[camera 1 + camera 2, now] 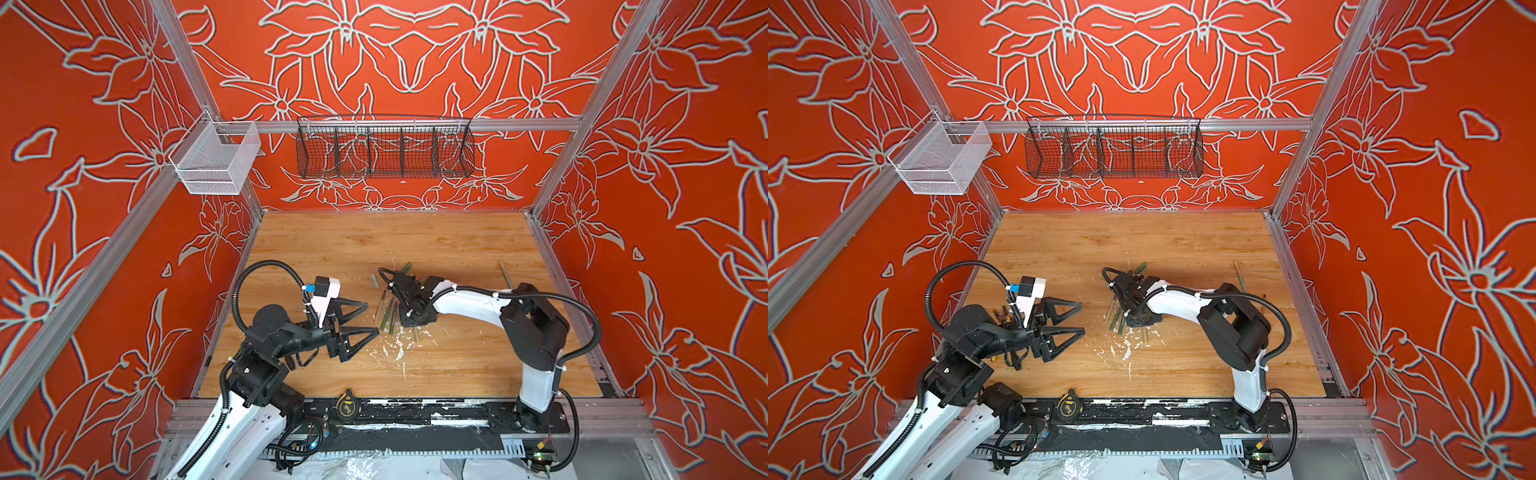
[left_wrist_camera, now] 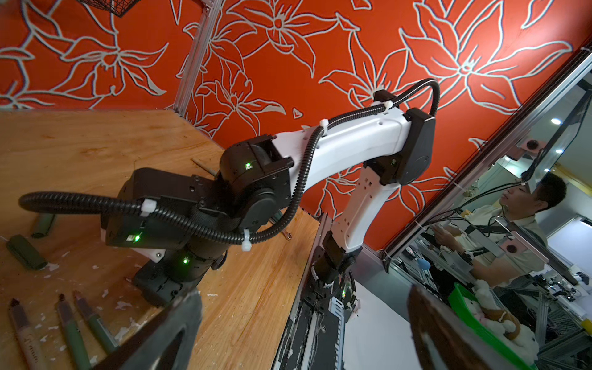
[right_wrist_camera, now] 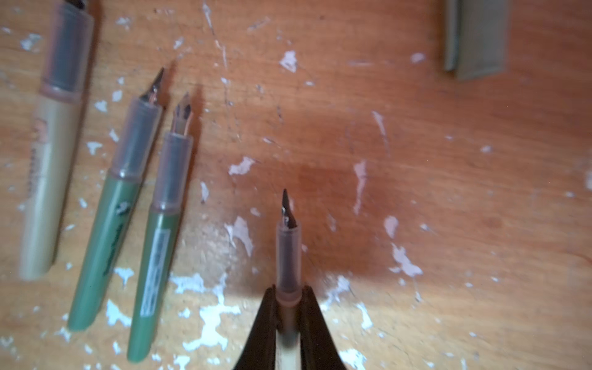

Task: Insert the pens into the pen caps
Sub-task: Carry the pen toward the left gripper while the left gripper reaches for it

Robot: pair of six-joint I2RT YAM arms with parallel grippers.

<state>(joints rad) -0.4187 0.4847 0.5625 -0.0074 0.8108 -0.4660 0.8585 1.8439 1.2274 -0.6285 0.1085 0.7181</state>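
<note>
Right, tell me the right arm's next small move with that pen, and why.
Probably lift it straight up a little. The right gripper is shut on the pale pen just behind its clear section, nib forward, down at the table, with three other pens lying close beside it.

Both top views were bright and even; the right wrist view was blurred, shadow darkening the worktop (image 3: 336, 179).

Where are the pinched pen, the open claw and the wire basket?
pinched pen (image 3: 289, 253): right wrist view, clear grip section.
left gripper (image 1: 373, 319): a top view, between its fingertips.
wire basket (image 1: 384, 160): a top view, front mesh.
</note>
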